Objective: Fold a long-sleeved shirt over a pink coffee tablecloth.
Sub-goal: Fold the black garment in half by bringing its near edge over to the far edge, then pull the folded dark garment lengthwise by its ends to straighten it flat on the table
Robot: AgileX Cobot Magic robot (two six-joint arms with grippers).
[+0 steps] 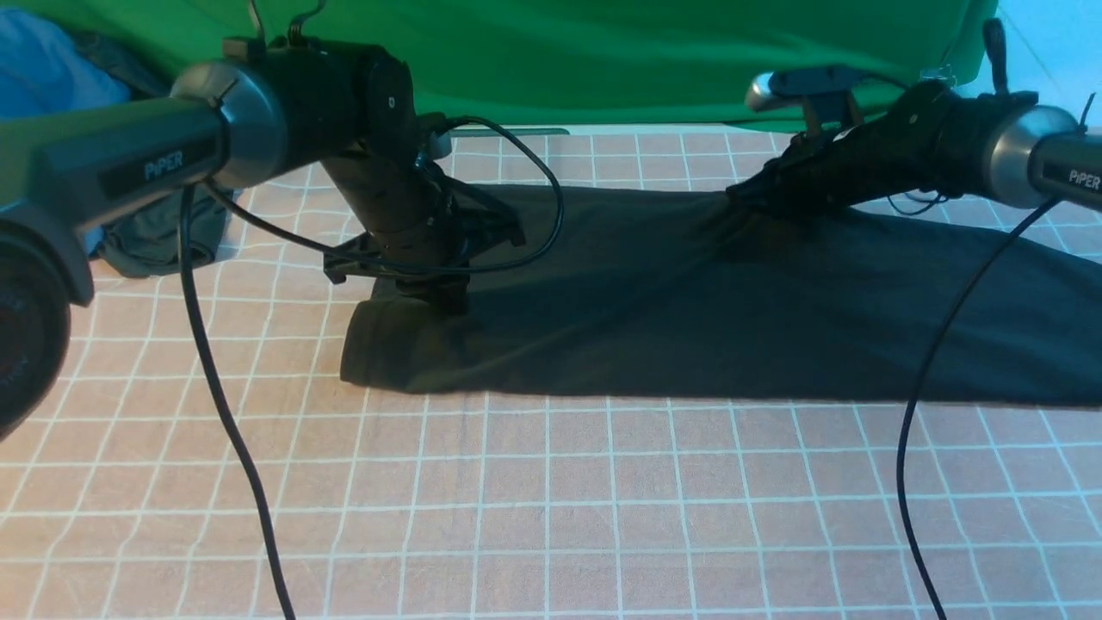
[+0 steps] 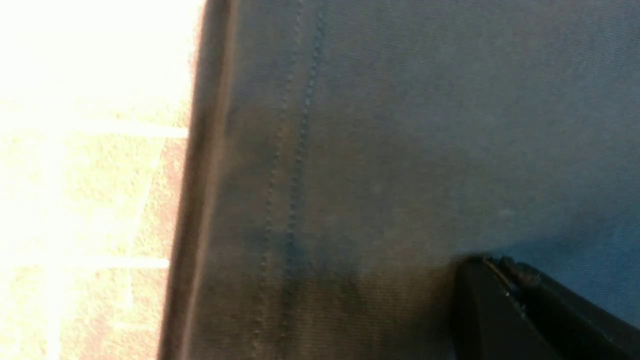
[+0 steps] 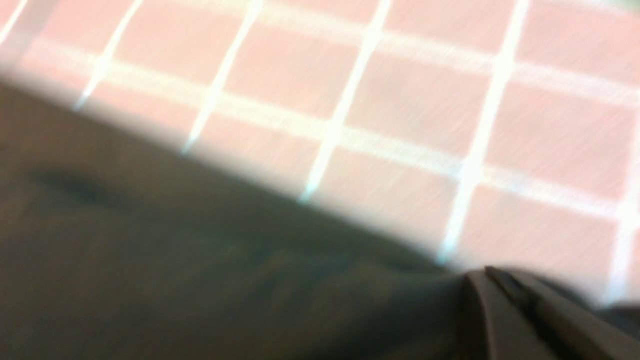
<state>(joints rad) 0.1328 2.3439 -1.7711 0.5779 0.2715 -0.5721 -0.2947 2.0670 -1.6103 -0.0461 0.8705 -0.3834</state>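
There are 3 cameras. The front view looks from the robot's own side, between its 2 arms, forward and down over the pink coffee tablecloth [image 1: 551,508] to the green fabric [image 1: 603,60], far enough back to take in both forearms. The 2 wrist views sit much nearer. The left one faces the edge and 2 stitch lines of the long-sleeved shirt [image 2: 375,150], its pincer [image 2: 487,260] in a corner; the front view shares that end. The right one, blurred, shares with it the shirt's far edge and gridded cloth.
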